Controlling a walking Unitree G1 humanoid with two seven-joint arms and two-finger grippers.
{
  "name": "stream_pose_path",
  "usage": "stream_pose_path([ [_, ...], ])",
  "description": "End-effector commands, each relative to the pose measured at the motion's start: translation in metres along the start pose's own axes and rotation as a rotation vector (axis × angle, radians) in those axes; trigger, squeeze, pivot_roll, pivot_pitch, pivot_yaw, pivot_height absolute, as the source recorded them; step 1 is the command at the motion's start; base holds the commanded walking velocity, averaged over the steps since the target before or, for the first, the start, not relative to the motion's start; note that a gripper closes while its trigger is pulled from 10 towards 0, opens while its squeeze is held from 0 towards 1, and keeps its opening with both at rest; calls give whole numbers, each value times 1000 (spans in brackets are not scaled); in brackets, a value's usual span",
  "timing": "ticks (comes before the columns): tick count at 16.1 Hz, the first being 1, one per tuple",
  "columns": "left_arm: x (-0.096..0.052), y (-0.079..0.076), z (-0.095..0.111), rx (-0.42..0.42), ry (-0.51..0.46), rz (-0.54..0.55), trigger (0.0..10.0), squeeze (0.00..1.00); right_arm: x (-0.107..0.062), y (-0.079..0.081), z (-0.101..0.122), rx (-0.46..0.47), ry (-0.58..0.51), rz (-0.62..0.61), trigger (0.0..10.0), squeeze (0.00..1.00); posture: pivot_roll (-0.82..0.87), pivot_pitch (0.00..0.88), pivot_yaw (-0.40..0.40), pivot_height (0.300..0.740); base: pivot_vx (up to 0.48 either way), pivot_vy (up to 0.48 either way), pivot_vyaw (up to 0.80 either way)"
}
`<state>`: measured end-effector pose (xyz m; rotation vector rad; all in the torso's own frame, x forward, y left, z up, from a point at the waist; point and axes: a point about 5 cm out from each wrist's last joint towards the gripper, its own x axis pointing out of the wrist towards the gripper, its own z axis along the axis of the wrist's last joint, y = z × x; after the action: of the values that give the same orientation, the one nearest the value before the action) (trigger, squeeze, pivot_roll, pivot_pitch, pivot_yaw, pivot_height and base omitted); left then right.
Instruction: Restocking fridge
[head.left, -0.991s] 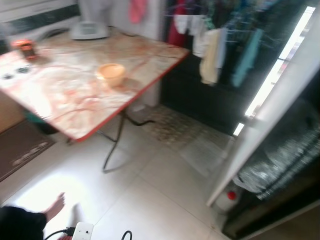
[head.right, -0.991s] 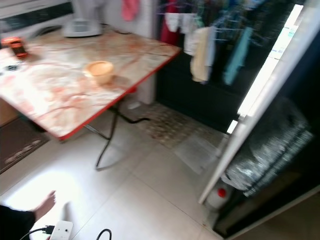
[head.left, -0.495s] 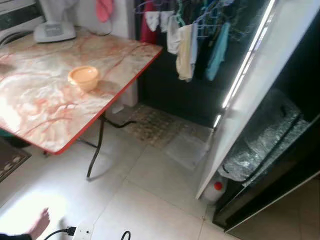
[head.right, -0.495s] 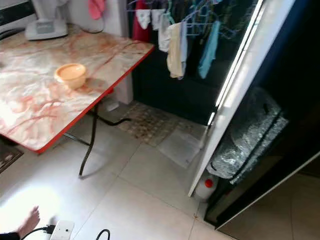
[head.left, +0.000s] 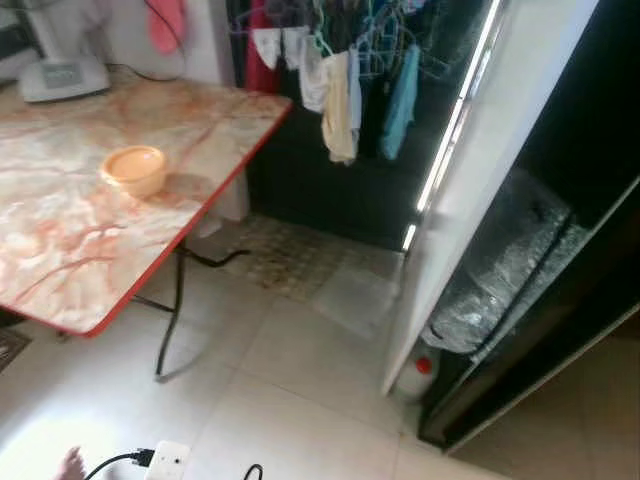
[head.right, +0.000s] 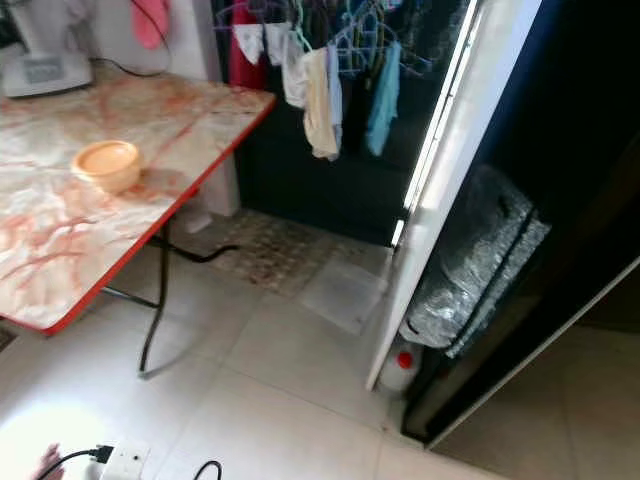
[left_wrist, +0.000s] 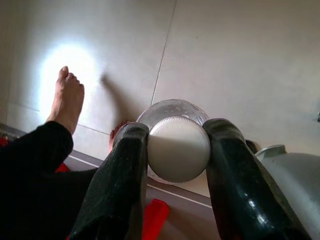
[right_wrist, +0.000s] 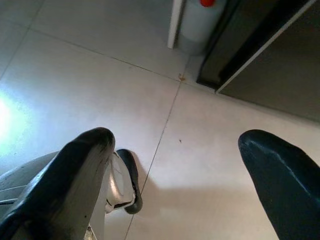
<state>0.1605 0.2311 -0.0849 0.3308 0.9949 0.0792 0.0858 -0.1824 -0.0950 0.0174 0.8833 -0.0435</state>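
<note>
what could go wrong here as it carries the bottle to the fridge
The left tool grips the bottle only at its white cap, so it might slip out over the hard tile. A person's foot is on the floor close by, a trip hazard. The small jug sits beside the white panel and could be kicked.

Marble-pattern table with red edge on the left, orange bowl on it. Clothes hang on hangers behind. White panel stands on the right; silvery bag in the gap between it and the dark cabinet, red-capped bottle on the tiled floor at its foot. Robot's own white plug box at the bottom edge.
</note>
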Motion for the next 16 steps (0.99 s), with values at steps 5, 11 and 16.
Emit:
stream_pose_path([
  [5,0,-3,-4,25,26,-22,10000,0,-6,0,-15,6,66,3,10000,0,-43,27,7,740,0,51,-800],
  [11,-1,-3,-6,29,32,-27,10000,0,-6,-1,-15,4,70,4,10000,0,-40,35,3,740,0,0,-800],
  [16,-1,-2,-5,37,23,-36,10000,0,-6,-1,-15,4,69,5,10000,0,-42,40,3,740,0,0,-800],
])
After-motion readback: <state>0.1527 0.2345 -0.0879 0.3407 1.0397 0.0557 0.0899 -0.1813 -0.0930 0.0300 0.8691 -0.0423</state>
